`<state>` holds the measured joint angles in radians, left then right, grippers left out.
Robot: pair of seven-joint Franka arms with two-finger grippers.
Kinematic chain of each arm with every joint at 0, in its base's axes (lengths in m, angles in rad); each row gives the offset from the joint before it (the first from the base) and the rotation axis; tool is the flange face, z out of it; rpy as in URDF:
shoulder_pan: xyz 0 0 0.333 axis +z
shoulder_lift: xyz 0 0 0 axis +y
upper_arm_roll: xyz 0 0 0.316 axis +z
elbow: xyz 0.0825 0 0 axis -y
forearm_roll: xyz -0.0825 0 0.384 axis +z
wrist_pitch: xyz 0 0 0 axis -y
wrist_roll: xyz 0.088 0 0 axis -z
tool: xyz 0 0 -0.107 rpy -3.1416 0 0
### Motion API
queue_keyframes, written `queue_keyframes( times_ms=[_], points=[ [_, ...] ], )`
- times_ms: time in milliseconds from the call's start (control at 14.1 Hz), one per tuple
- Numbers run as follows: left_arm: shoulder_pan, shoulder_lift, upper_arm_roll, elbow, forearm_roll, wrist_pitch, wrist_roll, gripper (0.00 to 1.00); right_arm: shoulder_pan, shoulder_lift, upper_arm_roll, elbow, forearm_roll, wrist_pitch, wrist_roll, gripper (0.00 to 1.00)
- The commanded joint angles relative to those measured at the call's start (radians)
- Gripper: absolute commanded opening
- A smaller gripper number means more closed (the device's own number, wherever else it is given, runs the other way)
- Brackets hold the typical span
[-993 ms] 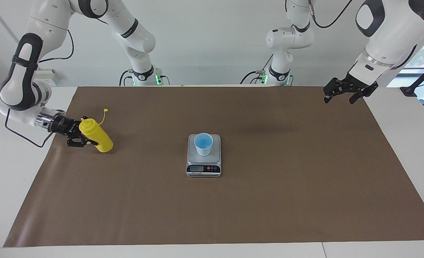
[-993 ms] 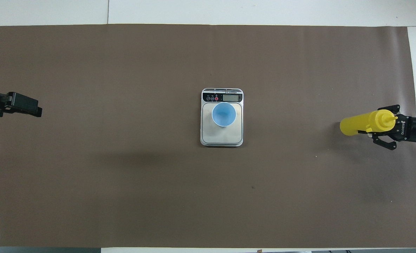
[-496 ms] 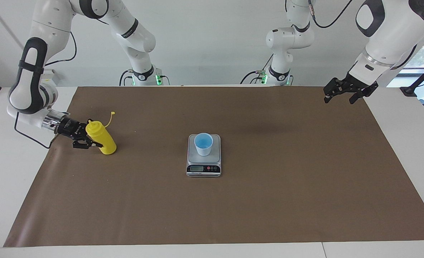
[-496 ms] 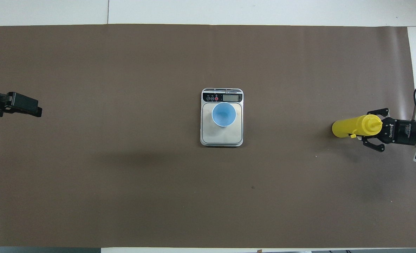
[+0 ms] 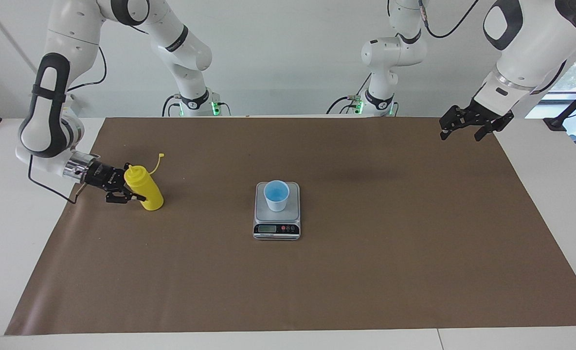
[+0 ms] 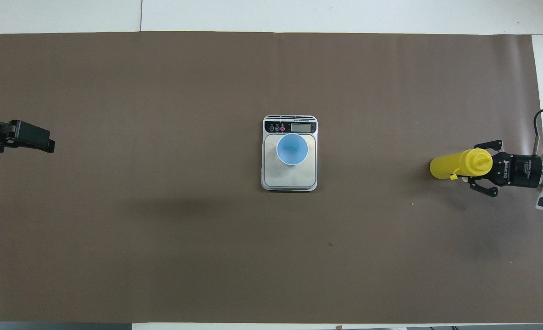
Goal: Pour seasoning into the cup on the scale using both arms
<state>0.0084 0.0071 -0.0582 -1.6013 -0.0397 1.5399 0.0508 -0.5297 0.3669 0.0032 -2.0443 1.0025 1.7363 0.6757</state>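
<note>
Brown paper [image 5: 366, 272] covers nearly all of the white table [image 5: 550, 194], and we take the scale [image 5: 277, 212] at its middle as our landmark. We see 2 white arms: the right arm [image 5: 45, 112] bends down low toward its own end of the table, well apart from the scale, while the left arm [image 5: 521, 43] waits raised over the paper at the other end. The scale is silver, with a grey plate and its display on the side away from the robots. Toward the right arm's end from the scale, well apart from it, the yellow seasoning [image 5: 145, 187] stands with its base on the paper and its tethered cap [image 5: 160, 155] sticking up. The right gripper [image 5: 128, 189] reaches in sideways and is clamped around the bottle's middle. The left gripper [image 5: 463, 130] hangs with its fingers spread wide and grips nothing. On the scale's plate stands 1 light blue cup [image 5: 276, 195], upright.
</note>
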Motion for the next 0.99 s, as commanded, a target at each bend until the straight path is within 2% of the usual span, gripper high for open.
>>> queue_keyframes(
  times_ms=[0,284,567,709,922],
  points=[
    [0.007,-0.024,0.001,-0.023,-0.012,0.002,0.007,1.0,-0.009,-0.019,0.006,-0.016,0.002,0.013,-0.016,1.0],
    [0.005,-0.024,0.001,-0.023,-0.012,0.002,0.006,1.0,-0.027,-0.02,0.003,-0.014,0.001,-0.02,-0.015,1.0],
    [0.005,-0.024,0.001,-0.023,-0.012,0.002,0.006,1.0,-0.117,-0.022,0.003,0.013,-0.082,-0.116,-0.021,1.0],
    [0.005,-0.024,0.001,-0.023,-0.012,0.002,0.006,1.0,-0.159,-0.017,0.004,0.065,-0.152,-0.17,-0.028,1.0],
    [0.005,-0.024,0.001,-0.023,-0.012,0.002,0.006,1.0,-0.165,-0.013,0.004,0.195,-0.244,-0.247,-0.028,1.0]
  ],
)
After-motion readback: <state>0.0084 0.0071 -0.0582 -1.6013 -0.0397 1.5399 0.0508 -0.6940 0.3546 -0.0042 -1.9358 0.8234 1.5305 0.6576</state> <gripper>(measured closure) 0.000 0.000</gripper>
